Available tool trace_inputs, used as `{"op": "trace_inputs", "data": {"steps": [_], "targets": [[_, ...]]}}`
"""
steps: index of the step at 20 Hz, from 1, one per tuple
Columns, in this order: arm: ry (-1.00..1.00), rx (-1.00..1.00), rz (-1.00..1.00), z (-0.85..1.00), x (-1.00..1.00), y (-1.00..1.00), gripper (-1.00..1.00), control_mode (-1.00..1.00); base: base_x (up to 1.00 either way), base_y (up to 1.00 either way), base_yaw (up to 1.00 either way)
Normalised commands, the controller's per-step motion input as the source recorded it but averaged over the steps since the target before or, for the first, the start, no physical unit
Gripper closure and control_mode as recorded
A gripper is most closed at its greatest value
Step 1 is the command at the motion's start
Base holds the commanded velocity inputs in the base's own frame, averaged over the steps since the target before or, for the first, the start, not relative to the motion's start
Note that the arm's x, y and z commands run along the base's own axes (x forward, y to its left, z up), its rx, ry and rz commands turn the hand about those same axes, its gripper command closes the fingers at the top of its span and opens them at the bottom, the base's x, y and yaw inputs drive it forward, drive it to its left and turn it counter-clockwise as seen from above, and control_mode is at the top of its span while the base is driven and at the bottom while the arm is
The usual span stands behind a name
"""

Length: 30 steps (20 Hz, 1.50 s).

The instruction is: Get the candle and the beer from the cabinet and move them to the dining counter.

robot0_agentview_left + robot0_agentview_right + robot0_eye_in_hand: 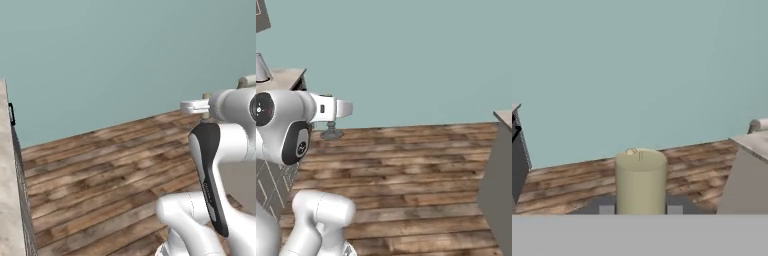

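Currently the candle [641,181] stands upright in the hand view, long axis vertical in that view, wick end up, beige shaft rising straight from between the two finger tips [606,209]. Its top face is visible with a small wick at the rear edge. The holder and base can't be seen; the shaft's lower part is hidden behind the grey gripper body at the bottom of the picture.

The gripper [640,210] is narrowed down and clamped on the candle: one small grey tip sits tight against each side of the shaft, no gap showing on either side. Nothing else touches the tips.

Relative to the gripper: the wooden plank floor [572,185] lies ahead and below, and the plain teal wall [642,65] is straight ahead, well apart. A marbled counter edge [752,145] sits off to the gripper's right, a dark-sided unit [518,160] off to its left; the candle touches neither.

From the base views, the white arm [220,165] is folded high, with its forearm held roughly level over open floor. From the right base view a grey cone-shaped object [260,67] stands on a counter at the left edge, behind the arm [286,125]. I can't tell the fingers' state from either base view.
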Motion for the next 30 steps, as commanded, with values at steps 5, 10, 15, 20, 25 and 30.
{"op": "trace_inputs", "data": {"steps": [5, 10, 15, 20, 25, 30], "targets": [[0.0, 0.0, 0.0, 0.0, 0.0, 0.0, 1.0, 1.0, 1.0, 0.01, -0.31], [0.0, 0.0, 0.0, 0.0, 0.0, 0.0, 1.0, 1.0, 1.0, 0.21, -0.48], [0.0, 0.0, 0.0, 0.0, 0.0, 0.0, 1.0, 1.0, 0.94, 0.42, -0.61], [0.0, 0.0, 0.0, 0.0, 0.0, 0.0, 1.0, 1.0, 0.92, 0.64, -0.63], [0.0, 0.0, 0.0, 0.0, 0.0, 0.0, 1.0, 1.0, 0.88, 0.69, -0.58], [0.0, 0.0, 0.0, 0.0, 0.0, 0.0, 1.0, 1.0, 0.85, 0.78, -0.52]]}}
